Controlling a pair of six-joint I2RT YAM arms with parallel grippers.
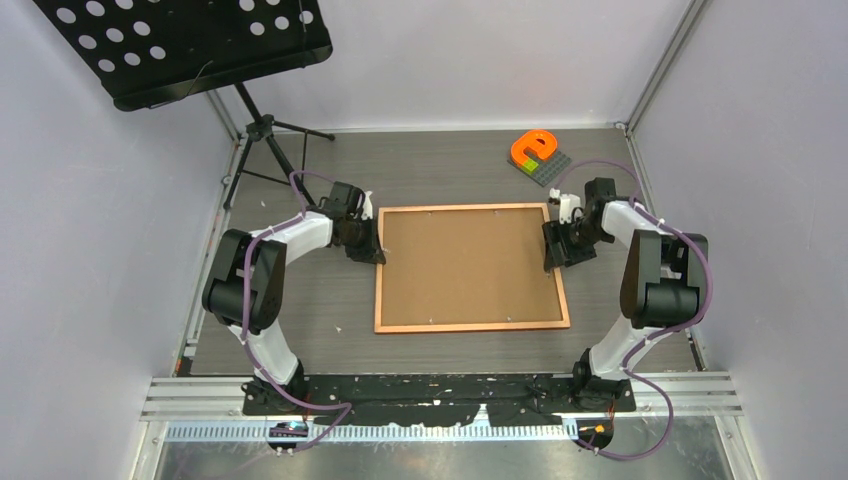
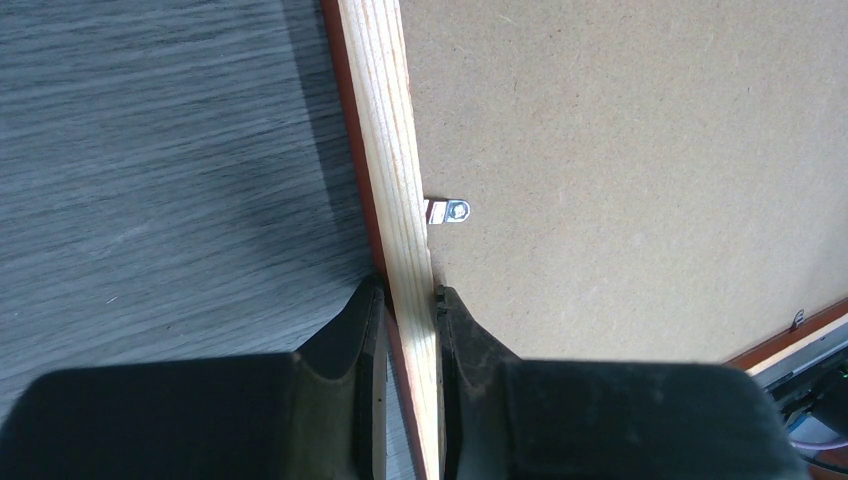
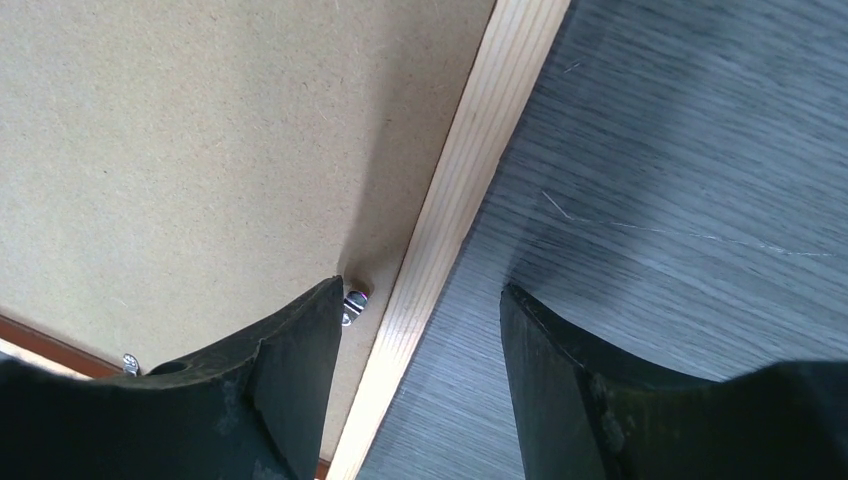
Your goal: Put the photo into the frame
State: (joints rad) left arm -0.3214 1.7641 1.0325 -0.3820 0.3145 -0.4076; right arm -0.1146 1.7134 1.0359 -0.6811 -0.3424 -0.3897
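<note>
Left end effector (image 2: 408, 300) pinches frame (image 2: 385, 120) rail; right end effector (image 3: 420, 300) spread (straddling opposite rail).

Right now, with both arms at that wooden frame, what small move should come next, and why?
Probably close the right gripper on the frame's right rail. Its jaws straddle that rail but stand open, while the left gripper pinches the left rail.

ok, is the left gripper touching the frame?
Touching. Left wrist view: the left gripper is clamped on the frame rail, both jaws against the wood.
</note>
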